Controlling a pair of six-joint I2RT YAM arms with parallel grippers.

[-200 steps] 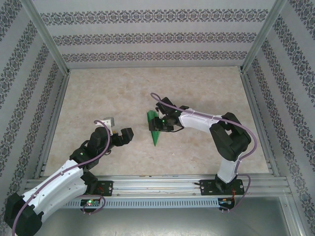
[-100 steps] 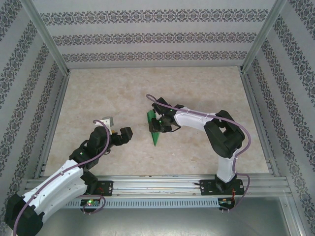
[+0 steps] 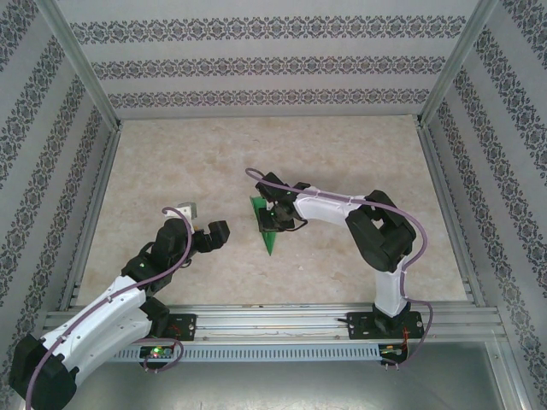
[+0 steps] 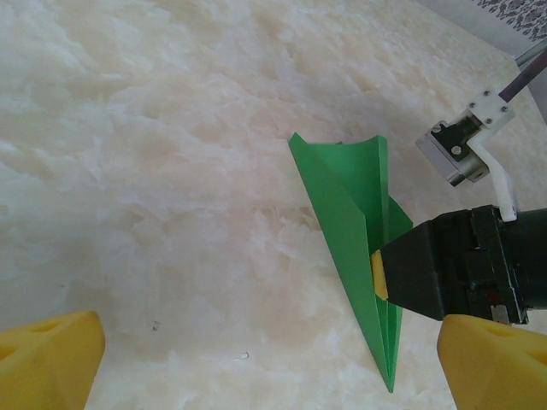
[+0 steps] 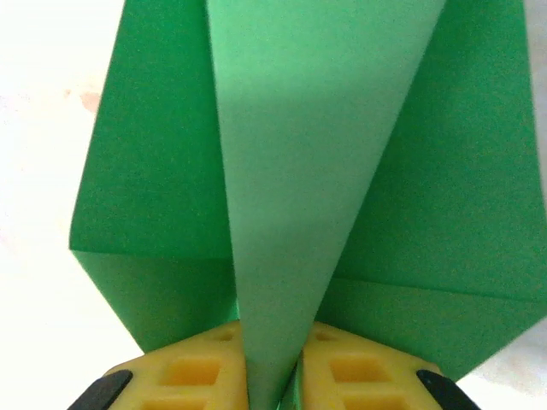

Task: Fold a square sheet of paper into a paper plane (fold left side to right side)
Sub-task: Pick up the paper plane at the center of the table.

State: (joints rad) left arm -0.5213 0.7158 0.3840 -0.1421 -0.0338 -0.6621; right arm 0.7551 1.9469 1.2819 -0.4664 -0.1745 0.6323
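Top external view is showing a bright green paper plane (image 3: 268,224), a narrow pointed dart of folded paper, lying near the middle of the pale marbled tabletop (image 3: 359,162) with its tip aiming toward the arm bases. The right gripper (image 3: 276,219) is reaching in from the right and sitting on the dart's wider far half. The left gripper (image 3: 203,224) is hovering to the left of the paper, well apart from it, its jaws standing wide with nothing between them.

Left wrist view is looking across the table at the paper plane (image 4: 346,213). One flap is standing up off the surface along the lengthwise crease, and the black-bodied right gripper (image 4: 379,275) is pressing a yellow pad against it from the right. The left arm's own yellow fingertips (image 4: 51,359) are framing the bottom corners, far from each other.

Right wrist view is facing the paper plane (image 5: 299,171) up close. A lighter green raised fold is running down between the two yellow pads (image 5: 192,376) of the right gripper (image 5: 273,380). The pads appear to be clamping that fold from both sides, though the contact line is lying at the very bottom edge and is hard to judge.
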